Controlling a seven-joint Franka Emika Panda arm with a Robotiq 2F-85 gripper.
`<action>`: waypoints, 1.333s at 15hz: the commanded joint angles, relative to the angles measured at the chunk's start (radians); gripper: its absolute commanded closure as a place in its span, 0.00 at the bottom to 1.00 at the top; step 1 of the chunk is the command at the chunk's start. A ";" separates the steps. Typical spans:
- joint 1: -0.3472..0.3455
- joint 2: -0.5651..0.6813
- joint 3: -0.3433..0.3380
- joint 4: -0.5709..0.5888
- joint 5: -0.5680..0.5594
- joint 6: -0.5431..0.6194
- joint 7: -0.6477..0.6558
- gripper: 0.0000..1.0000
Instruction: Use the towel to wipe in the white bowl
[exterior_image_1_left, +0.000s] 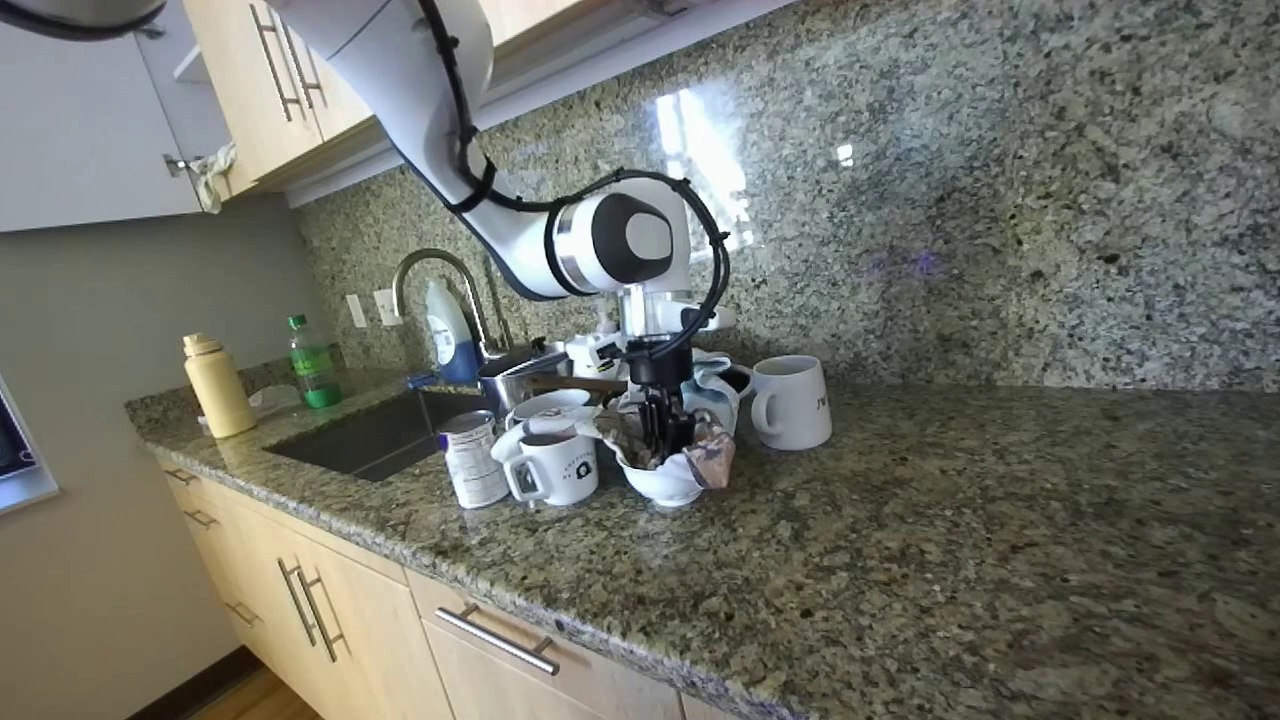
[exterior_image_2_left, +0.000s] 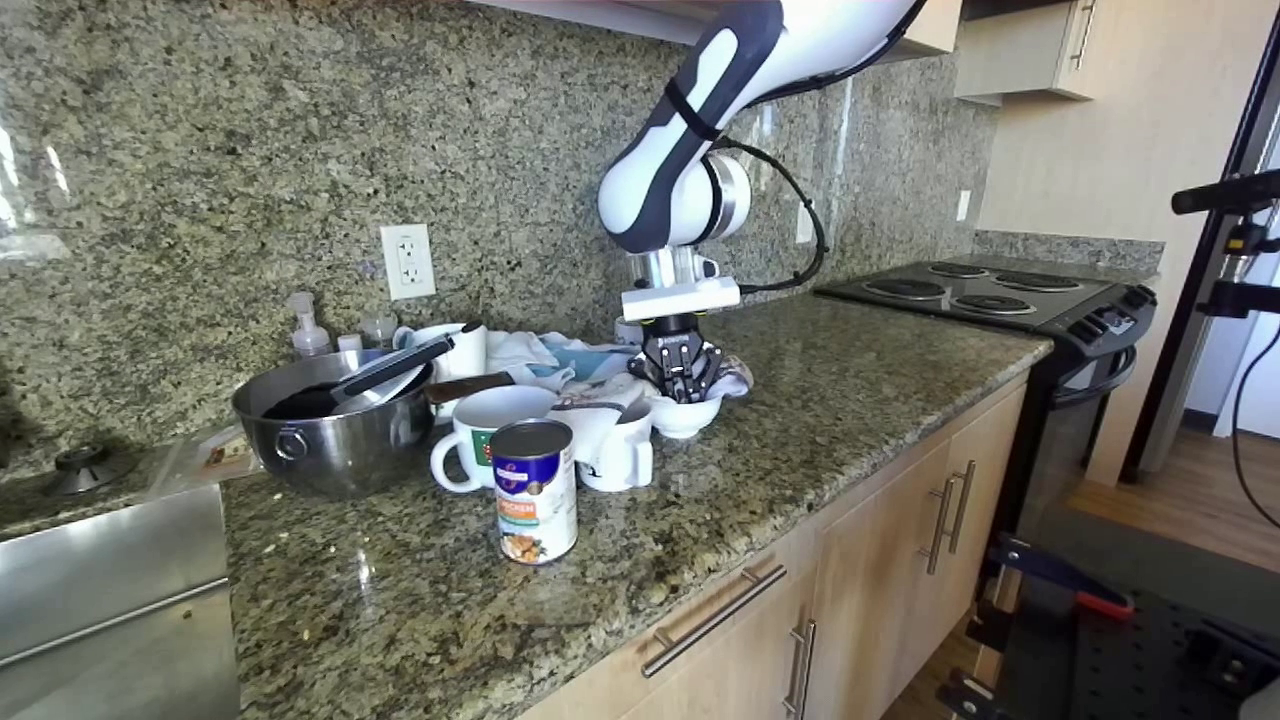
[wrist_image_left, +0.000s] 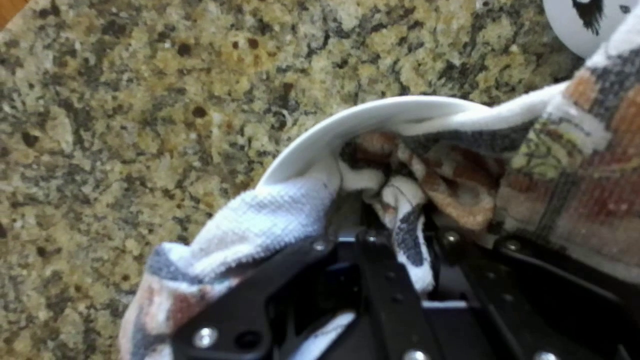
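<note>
The white bowl (exterior_image_1_left: 662, 486) stands upright on the granite counter, in both exterior views. The patterned towel (exterior_image_1_left: 711, 455), in brown, grey and white, is bunched inside the bowl and hangs over its rim. A length of the towel (exterior_image_2_left: 600, 392) reaches over the mug beside the bowl. My gripper (exterior_image_1_left: 665, 450) points straight down into the bowl. In the wrist view, a fold of the towel (wrist_image_left: 407, 215) is pinched between the fingers of my gripper (wrist_image_left: 400, 237). Part of the bowl's rim (wrist_image_left: 370, 111) shows there. The fingertips and the bowl's bottom are hidden by the towel.
A white mug (exterior_image_1_left: 565, 475) and a can (exterior_image_2_left: 535, 500) stand close beside the bowl. Another white mug (exterior_image_1_left: 795, 410) is near the backsplash. A green-logo mug (exterior_image_2_left: 478, 425), a metal bowl (exterior_image_2_left: 340, 450) with utensils and a bluish cloth (exterior_image_2_left: 585, 358) are behind. The sink (exterior_image_1_left: 385, 445) lies beyond.
</note>
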 joint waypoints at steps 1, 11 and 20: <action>0.008 0.002 -0.007 0.004 0.004 -0.009 0.003 0.96; 0.023 -0.112 -0.007 -0.051 -0.012 -0.023 -0.013 0.96; 0.043 -0.266 -0.003 -0.058 -0.080 -0.088 0.000 0.96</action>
